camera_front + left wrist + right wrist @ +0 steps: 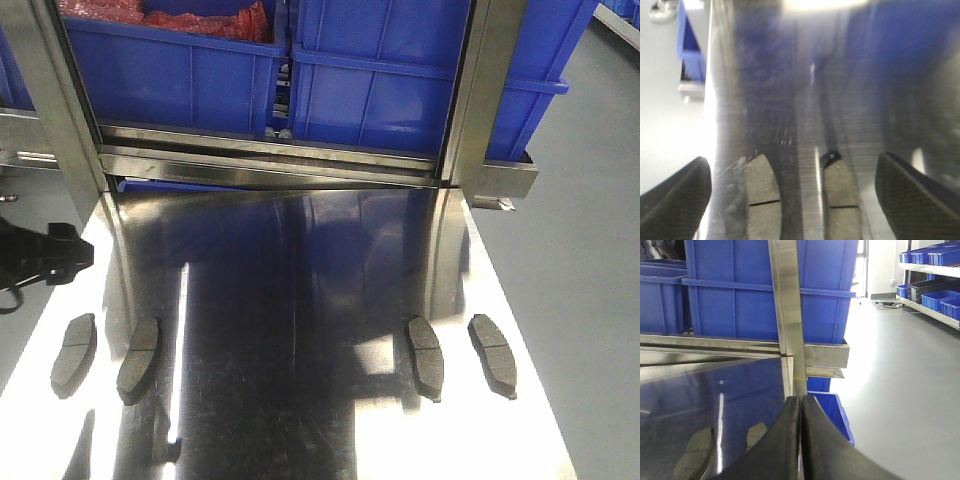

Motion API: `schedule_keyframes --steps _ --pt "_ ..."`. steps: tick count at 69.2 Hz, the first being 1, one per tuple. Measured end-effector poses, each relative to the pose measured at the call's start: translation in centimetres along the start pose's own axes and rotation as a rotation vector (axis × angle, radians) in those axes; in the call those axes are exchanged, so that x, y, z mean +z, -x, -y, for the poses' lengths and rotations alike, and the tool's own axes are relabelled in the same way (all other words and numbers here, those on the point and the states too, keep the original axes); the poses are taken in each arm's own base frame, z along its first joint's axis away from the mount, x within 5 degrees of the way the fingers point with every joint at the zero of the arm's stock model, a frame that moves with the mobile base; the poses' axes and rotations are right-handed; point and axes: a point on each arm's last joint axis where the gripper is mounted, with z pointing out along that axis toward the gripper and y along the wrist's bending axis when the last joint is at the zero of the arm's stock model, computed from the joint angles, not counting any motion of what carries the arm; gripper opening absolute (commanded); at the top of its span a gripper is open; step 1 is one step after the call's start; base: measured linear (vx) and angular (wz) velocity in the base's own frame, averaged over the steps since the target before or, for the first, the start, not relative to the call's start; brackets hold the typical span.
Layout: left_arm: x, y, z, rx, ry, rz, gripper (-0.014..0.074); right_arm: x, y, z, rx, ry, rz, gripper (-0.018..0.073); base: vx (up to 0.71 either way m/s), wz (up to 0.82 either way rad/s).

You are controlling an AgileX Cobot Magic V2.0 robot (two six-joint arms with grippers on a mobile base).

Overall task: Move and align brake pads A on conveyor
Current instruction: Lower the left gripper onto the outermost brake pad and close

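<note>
**Front view.** Nearest me, four brake pads A (pixel 425 357) lie flat on the shiny steel surface (pixel 300 420). There is a left pair (pixel 139 358) at 8 o'clock and a right pair (pixel 493 352) at 4 o'clock, well apart. A groove shows across their middles. At 9 o'clock a black arm part (pixel 45 255) is cut off by the edge. At 12 o'clock, farthest, steel uprights (pixel 480 90) stand before blue bins (pixel 380 80), whose red contents (pixel 200 20) I cannot identify.

**Left wrist view (blurred).** The left fingers (pixel 912 200) stand wide apart and hold nothing. Two pads lie between them, their near ends cut off at 6 o'clock.

**Right wrist view.** The right fingers (pixel 790 450) are pressed together, empty. At 7 o'clock two dim pads are partly cut off, one behind the fingers.
</note>
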Motion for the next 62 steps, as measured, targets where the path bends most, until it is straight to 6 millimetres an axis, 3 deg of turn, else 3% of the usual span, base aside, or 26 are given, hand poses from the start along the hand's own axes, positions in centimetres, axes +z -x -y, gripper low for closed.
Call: schedule_keyframes --steps 22,62 --pt "4.9 -0.8 -0.1 -0.034 0.091 -0.180 0.0608 0.0 0.0 0.0 0.000 0.000 0.000 -0.0006 0.00 0.00" --pt "9.1 -2.9 -0.7 -0.043 0.121 -0.339 0.0589 0.0 0.0 0.0 0.000 0.000 0.000 -0.0006 0.00 0.00"
